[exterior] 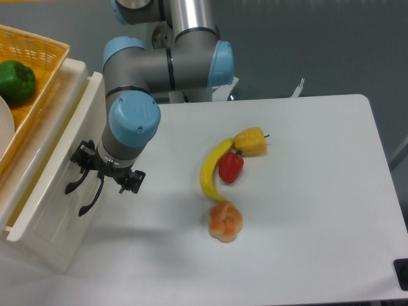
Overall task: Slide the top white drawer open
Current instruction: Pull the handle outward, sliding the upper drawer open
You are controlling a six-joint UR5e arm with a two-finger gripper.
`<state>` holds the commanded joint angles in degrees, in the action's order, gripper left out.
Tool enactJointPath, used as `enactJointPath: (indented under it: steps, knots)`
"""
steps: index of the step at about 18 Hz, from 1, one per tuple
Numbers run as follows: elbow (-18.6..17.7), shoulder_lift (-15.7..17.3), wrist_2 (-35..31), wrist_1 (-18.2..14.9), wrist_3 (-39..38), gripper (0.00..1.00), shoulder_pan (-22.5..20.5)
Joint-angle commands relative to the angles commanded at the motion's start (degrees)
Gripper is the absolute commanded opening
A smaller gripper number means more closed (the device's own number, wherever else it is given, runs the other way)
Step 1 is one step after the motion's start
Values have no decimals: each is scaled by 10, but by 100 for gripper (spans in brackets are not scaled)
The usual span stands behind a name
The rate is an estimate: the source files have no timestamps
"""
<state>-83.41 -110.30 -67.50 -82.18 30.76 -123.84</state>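
Top drawer (48, 191): cream-white glossy plastic, at 9 o'clock of the table (306, 210), under a yellow basket (35, 64). Curved black handle (75, 185) on its front, the only sensible hold; panel likely slippery, box rigid and light on its runners. Gripper (95, 171) sits at the handle; its fingers are open and do not pinch it. Lower handle (89, 201) just below.

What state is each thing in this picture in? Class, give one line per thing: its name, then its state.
top white drawer: slid partly out from the unit.
upper black handle: at the gripper, not pinched.
gripper: at the drawer front, open.
yellow basket: on top of the unit, holding a green pepper.
banana: lying on the table, touching the red pepper.
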Motion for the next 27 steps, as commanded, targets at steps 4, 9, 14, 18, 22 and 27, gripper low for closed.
enactJointPath:
  steps: [4,9,14,18,22,27]
  knots:
    - [0,0,-3,-2,1,100,0]
    - [1,0,-17,-1,2,100,-4]
    - [5,0,-29,-1,3,100,-12]
    - [7,1,-29,-2,3,100,-20]
    - [8,2,-29,-2,3,100,-27]
    - [10,2,-33,-2,11,100,-40]
